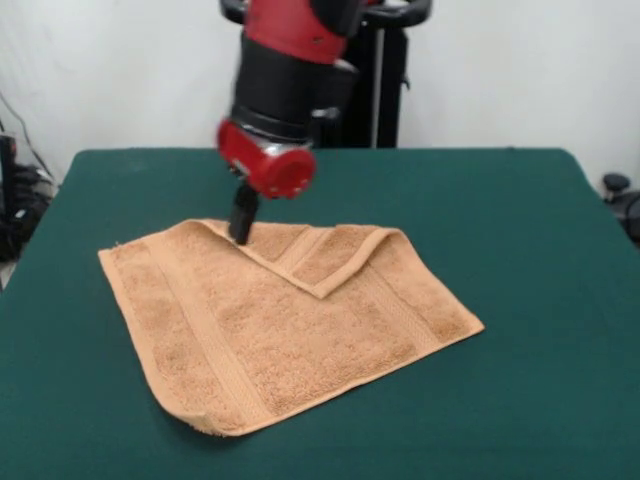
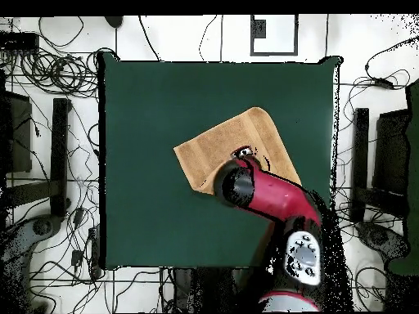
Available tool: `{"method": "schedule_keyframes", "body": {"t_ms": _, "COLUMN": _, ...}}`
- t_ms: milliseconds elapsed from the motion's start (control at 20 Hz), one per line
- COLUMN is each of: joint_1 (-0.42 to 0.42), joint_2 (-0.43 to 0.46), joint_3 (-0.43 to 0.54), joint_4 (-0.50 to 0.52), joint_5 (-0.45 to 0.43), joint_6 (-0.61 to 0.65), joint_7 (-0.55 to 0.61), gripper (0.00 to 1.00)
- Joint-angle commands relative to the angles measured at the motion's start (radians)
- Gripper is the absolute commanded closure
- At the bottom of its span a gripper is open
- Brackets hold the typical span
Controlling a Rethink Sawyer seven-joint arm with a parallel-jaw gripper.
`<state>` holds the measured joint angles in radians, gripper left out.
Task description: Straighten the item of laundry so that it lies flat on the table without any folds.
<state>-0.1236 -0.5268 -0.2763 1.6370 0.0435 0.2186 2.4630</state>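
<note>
one towel on the green counter, its far corner folded over. one gripper hovering above that fold; can't tell the jaws' state.

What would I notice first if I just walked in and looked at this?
First, the big red and black robot arm coming down from above over the middle of the dark green table. Right under it lies an orange towel, with its far corner folded back over itself. The gripper hovers above the towel at that fold.
</note>
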Motion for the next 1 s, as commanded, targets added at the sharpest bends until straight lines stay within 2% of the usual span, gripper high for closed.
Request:
{"method": "schedule_keyframes", "body": {"t_ms": 50, "joint_1": -0.099, "joint_2": -0.052, "joint_3": 0.34, "joint_4": -0.118, "joint_5": -0.181, "joint_6": 0.152, "joint_7": -0.379, "gripper": 1.0}}
{"method": "schedule_keyframes", "body": {"t_ms": 400, "joint_1": -0.159, "joint_2": -0.046, "joint_3": 0.427, "joint_4": -0.133, "joint_5": -0.317, "joint_6": 0.136, "joint_7": -0.292, "gripper": 1.0}}
{"method": "schedule_keyframes", "body": {"t_ms": 750, "joint_1": -0.159, "joint_2": -0.085, "joint_3": 0.454, "joint_4": -0.094, "joint_5": -0.309, "joint_6": 0.204, "joint_7": -0.172, "gripper": 1.0}}
{"method": "schedule_keyframes", "body": {"t_ms": 1000, "joint_1": -0.161, "joint_2": -0.098, "joint_3": 0.47, "joint_4": -0.083, "joint_5": -0.297, "joint_6": 0.241, "joint_7": -0.151, "gripper": 1.0}}
